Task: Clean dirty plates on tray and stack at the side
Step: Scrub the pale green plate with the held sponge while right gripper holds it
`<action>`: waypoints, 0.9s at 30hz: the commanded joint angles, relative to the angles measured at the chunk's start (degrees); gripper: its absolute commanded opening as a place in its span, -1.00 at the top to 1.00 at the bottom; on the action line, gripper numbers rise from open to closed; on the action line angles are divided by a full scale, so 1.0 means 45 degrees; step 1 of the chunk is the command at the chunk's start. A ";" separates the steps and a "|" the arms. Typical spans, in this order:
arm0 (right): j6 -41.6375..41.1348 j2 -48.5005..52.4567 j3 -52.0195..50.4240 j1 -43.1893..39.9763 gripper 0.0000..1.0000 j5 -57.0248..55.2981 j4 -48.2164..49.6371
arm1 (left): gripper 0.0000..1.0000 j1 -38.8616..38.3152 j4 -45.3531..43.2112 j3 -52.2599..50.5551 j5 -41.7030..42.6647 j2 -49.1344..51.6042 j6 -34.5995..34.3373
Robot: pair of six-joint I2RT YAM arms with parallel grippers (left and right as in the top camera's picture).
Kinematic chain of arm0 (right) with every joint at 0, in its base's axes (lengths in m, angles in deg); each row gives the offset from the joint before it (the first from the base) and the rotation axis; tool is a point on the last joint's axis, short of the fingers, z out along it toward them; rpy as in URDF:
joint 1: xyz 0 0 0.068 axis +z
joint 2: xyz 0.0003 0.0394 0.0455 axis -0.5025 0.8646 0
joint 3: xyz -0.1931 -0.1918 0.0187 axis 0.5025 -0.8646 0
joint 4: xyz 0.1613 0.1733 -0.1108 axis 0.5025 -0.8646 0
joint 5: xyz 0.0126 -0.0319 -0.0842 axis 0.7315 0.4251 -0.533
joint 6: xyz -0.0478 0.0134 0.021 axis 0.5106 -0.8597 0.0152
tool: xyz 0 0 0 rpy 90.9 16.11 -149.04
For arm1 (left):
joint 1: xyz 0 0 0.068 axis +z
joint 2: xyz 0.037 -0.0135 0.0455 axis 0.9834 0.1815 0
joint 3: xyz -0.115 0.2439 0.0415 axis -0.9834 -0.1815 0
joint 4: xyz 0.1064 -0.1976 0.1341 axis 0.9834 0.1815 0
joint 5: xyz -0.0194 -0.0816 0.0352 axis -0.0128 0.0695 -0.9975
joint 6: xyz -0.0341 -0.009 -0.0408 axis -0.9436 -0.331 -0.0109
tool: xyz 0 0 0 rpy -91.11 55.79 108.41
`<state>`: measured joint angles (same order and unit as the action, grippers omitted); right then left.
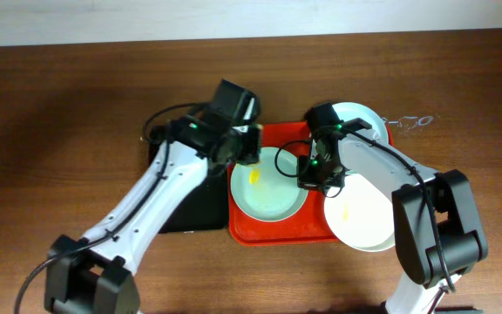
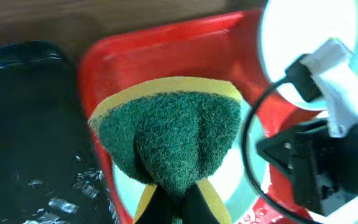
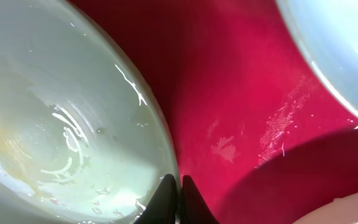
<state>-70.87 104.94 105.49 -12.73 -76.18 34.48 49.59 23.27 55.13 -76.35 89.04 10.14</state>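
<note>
Green sponge clenched in left claw above tray; right claw angled down, pinching middle plate rim.

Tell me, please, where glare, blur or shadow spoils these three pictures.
Overhead: sharp except for the motion-blurred left arm and gripper, evenly lit, with soft shadows on the table. Left wrist: the sponge is sharp, the tray behind is blurred, the far plate is washed out white. Right wrist: bright glare streaks on the middle plate, a dark shadow lower right on the tray.

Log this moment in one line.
left gripper: shut on sponge, over mint plate | right gripper: shut at plate rim | yellow smear: on plate
</note>
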 commanded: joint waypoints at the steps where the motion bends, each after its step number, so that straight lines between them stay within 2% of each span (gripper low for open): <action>1: -0.0092 0.0146 0.0204 -0.0044 0.92 0.0155 0.0029 | 1.00 -0.0083 0.0525 0.1020 0.0573 0.0991 -0.0495; 6: -0.0087 0.0151 0.0204 -0.0044 0.92 0.0087 0.0063 | 1.00 -0.0097 0.1064 0.1481 0.0563 0.2176 0.0092; 13: -0.0087 0.0151 0.0204 -0.0044 0.92 0.0019 0.0063 | 1.00 -0.0121 0.1195 0.1481 0.0568 0.4313 0.0092; 27: -0.0087 0.0151 0.0204 -0.0044 0.92 0.0019 0.0073 | 1.00 -0.0738 0.1161 0.1433 0.0811 0.6125 0.0432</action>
<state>-70.87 104.94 105.53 -12.73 -75.96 34.68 48.40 28.59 61.43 -74.30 112.84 9.64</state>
